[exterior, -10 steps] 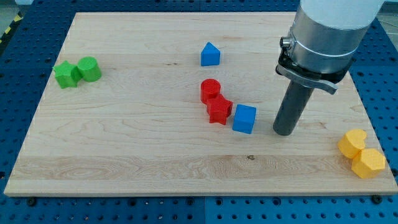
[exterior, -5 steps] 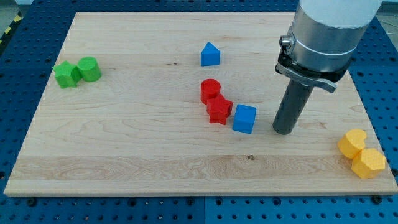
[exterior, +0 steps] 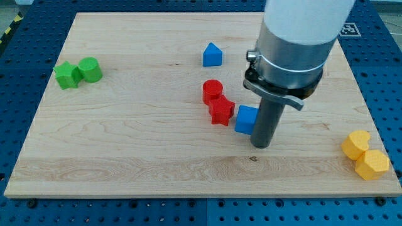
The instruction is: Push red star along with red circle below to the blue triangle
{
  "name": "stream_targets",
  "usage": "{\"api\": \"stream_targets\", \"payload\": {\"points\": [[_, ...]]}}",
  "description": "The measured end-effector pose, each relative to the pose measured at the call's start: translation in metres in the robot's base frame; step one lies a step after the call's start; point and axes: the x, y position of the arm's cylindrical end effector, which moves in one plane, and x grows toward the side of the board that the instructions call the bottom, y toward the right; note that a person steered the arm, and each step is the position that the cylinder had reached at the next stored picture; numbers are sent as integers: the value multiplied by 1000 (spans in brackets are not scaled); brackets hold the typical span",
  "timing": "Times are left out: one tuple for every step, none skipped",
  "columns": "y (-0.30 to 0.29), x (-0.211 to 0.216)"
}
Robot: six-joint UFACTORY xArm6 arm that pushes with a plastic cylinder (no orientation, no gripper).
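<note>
The red star (exterior: 221, 112) lies near the board's middle, touching the red circle (exterior: 212, 91) just above and to its left. The blue triangle (exterior: 212, 55) sits higher up, apart from them. A blue cube (exterior: 245, 119) sits just right of the star, with a narrow gap between them. My tip (exterior: 262, 144) is on the board at the cube's lower right, and the rod covers the cube's right edge.
A green star (exterior: 66, 75) and a green cylinder (exterior: 90, 69) sit together at the view's left. Two yellow blocks (exterior: 356, 144) (exterior: 372, 164) lie at the lower right corner of the wooden board (exterior: 125, 138).
My tip has moved left and slightly down, from well right of the blue cube to right against its lower right. No block has visibly moved.
</note>
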Motion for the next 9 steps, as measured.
{"api": "stream_targets", "payload": {"points": [[-21,3],[-46,3],[-53,-3],[-53,-6],[-54,-9],[-54,-17],[-54,-21],[-54,-22],[-56,-32]]}}
